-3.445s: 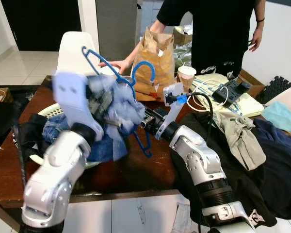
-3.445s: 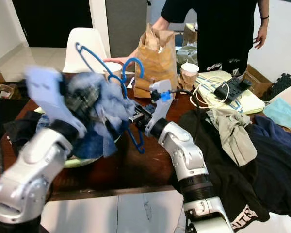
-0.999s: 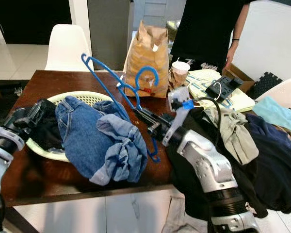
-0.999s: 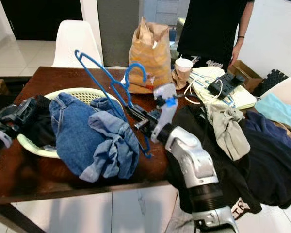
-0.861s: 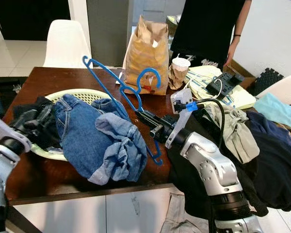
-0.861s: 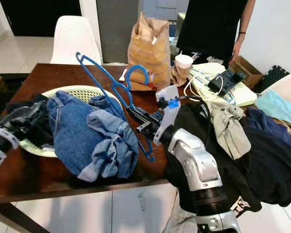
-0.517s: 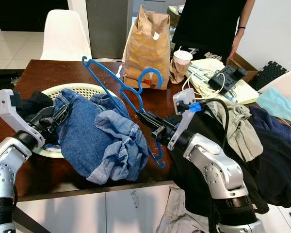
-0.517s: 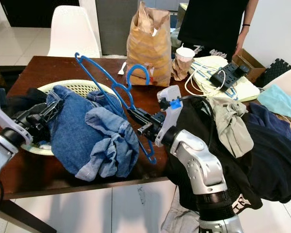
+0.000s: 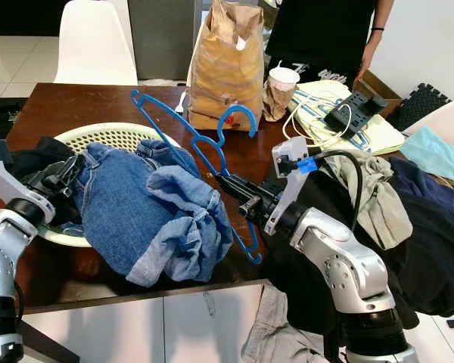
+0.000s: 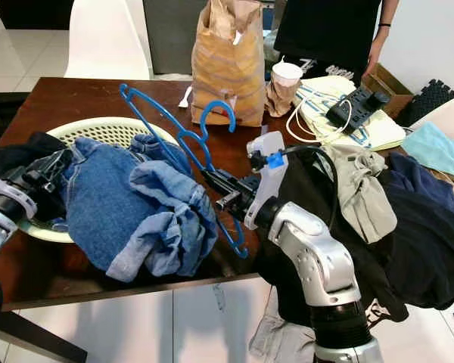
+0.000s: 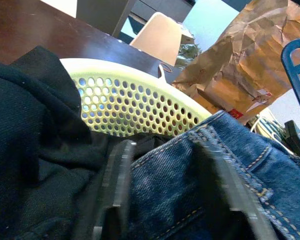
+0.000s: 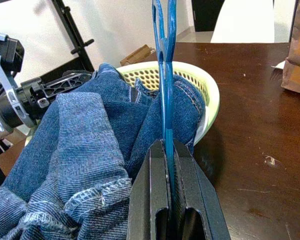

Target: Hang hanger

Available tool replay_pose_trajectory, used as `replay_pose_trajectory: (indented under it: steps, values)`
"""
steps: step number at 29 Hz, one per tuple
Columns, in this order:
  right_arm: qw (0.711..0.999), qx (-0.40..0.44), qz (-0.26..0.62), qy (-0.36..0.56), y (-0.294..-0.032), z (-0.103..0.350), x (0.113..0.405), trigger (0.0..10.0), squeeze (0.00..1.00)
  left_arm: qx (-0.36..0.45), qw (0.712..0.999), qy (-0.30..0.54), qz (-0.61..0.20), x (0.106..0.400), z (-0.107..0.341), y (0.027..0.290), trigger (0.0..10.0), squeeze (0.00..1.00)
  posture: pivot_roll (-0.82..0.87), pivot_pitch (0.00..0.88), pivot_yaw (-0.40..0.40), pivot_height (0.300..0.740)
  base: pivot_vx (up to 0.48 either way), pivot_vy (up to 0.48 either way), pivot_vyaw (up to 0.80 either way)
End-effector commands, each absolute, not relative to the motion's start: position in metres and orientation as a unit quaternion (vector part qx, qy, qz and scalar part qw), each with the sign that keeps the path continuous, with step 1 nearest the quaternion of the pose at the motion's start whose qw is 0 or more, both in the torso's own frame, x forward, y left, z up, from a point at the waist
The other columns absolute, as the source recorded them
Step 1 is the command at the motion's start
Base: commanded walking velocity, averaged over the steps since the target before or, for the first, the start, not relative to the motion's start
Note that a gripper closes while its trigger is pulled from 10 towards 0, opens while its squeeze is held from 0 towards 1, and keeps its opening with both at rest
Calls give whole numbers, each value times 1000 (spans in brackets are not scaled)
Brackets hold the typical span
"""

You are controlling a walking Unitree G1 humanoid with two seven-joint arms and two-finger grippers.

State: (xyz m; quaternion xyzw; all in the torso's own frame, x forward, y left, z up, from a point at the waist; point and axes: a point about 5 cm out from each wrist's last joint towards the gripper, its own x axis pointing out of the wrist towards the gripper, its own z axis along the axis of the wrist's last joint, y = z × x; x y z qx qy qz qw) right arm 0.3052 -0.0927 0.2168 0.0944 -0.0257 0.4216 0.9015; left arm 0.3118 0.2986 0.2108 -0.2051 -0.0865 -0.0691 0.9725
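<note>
One blue hanger (image 9: 212,162), clamped low on its frame between the closed fingers of the right gripper (image 9: 234,193), held tilted above the dark wooden bench (image 9: 83,106); its hook curls up near the paper bag (image 9: 221,64), its lower corner stops short of the bench edge beside the jeans (image 9: 147,215). In the right wrist view the hanger (image 12: 164,75) shows edge-on as a thin blue line running from the pinched fingers (image 12: 155,200), so its shape is not readable there. One pair of jeans, heaped, spilling out of one pale yellow perforated basket (image 9: 110,136) and over the bench front; most of the basket lies hidden under denim and a black garment (image 9: 38,162). Left gripper (image 9: 64,181) sits at the basket's left side against the jeans; in the left wrist view its two fingers (image 11: 115,185) stand apart with the denim waistband (image 11: 190,180) between them, blurred, and contact cannot be judged. One paper cup (image 9: 283,78) beside the bag. One person (image 9: 325,34) stands behind the bench, cut off above the torso. A pile of dark and tan clothes (image 9: 408,219) covers the bench's right side; a black power strip (image 9: 346,117) with white cable rests on a yellow pad. One white chair (image 9: 91,45) stands behind
</note>
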Motion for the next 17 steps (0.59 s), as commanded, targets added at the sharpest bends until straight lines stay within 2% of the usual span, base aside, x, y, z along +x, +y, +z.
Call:
replay_pose_trajectory:
  steps: [1, 14, 17]
  values:
    - [902, 97, 420, -24, -95, 217, 303, 10000, 0, -208, 974, -74, -58, 309, 205, 305, 0, 0, -81, 173, -94, 740, 0, 0, 0]
    - [903, 95, 418, -31, -96, 223, 305, 10000, 0, -213, 971, -77, -82, 308, 205, 298, 0, 0, -84, 166, -98, 740, 0, 0, 0]
    - [902, 96, 419, -32, -94, 224, 305, 10000, 0, -53, 991, -70, -105, 300, 218, 291, 0, 0, -79, 166, -98, 740, 0, 0, 0]
